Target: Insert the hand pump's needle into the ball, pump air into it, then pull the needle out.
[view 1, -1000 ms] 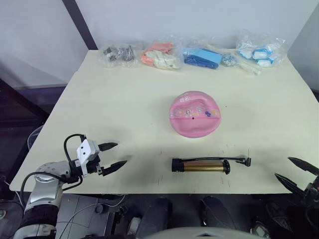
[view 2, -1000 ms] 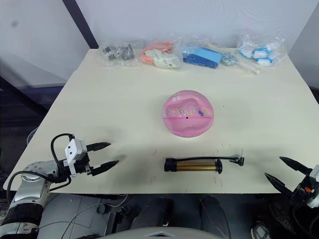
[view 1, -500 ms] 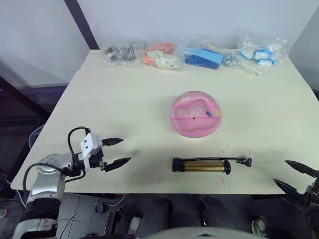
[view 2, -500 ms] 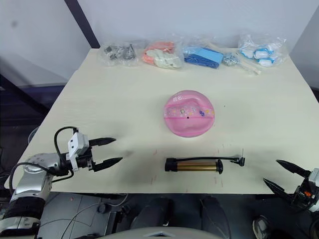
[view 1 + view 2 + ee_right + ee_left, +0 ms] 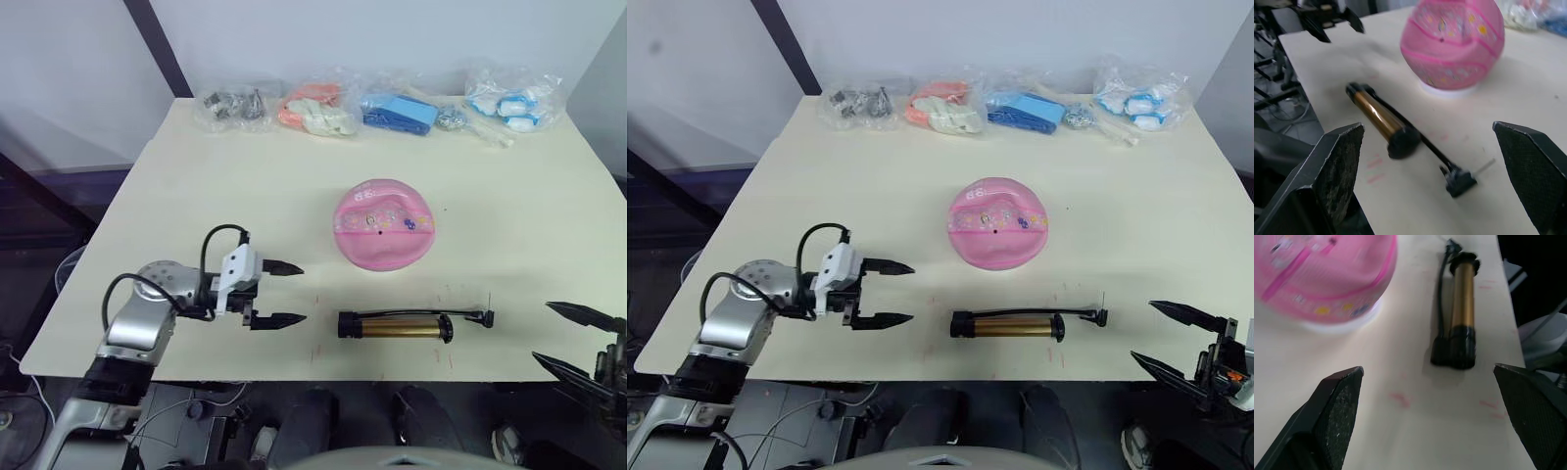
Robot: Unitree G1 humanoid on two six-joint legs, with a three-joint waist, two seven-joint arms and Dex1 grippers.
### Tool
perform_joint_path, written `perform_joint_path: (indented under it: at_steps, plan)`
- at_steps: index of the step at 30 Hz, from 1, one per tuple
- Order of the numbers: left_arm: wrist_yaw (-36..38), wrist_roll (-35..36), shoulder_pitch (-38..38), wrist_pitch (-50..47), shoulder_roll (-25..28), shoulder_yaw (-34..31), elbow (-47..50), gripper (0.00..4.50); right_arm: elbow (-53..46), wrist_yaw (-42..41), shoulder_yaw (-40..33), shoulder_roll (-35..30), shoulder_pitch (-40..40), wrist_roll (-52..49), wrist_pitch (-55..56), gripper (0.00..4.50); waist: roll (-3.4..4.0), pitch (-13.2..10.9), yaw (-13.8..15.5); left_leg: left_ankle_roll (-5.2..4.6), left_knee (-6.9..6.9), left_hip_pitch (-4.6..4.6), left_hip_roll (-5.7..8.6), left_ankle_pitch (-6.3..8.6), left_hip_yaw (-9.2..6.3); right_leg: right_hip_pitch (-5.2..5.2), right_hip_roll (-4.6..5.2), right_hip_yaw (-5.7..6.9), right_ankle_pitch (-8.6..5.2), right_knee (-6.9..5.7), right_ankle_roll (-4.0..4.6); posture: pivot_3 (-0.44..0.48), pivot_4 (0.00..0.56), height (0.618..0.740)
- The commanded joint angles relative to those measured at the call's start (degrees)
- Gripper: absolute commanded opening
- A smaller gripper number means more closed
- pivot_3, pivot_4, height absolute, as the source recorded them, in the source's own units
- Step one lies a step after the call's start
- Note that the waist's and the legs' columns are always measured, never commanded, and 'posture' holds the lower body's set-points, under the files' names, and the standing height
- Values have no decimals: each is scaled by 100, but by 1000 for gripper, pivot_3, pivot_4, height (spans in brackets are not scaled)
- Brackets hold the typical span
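Nothing done yet: hand pump lies untouched beside dented ball, needle seemingly out; left gripper and right gripper splayed, empty.

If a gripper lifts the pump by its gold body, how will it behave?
The pump looks like a smooth metal cylinder lying on its side, so it may slip between fingers and could roll if nudged. Its thin black hose would probably droop rather than stay straight, letting the needle swing. The body itself seems stiff.
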State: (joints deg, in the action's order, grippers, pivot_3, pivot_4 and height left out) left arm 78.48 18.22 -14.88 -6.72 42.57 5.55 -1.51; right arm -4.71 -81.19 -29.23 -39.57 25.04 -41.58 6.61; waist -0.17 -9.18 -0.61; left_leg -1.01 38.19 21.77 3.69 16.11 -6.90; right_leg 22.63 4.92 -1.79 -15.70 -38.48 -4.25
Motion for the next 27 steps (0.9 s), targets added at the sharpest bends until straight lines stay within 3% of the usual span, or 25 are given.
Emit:
perform_joint_path:
  at_steps: [1, 18, 27]
  plan:
    - [-104, -96, -297, -265, -259, 477, 544, 4500, -238, -152, -270, -117, 30, -93, 52, 4410, -1, -1, 8, 0, 0, 1, 1, 0, 0, 0, 0, 0, 0, 0, 0, 0, 150, 740]
    - [-808, -798, -1472, -1468, -1531, 2007, 593, 4500, -325, -161, -549, 124, 329, -35, 191, 4410, -15, -11, 3, 0, 9, 3, 4, -1, -3, -7, -4, 6, 0, 0, -2, 0, 150, 740]
    - [-1324, -1168, -1942, -1729, -2446, 2477, -49, 4500, -370, -124, -583, 249, 458, -7, 294, 4410, -18, -12, 6, -1, 10, 2, 5, -1, -3, -8, -5, 6, 0, -1, -2, 0, 150, 740]
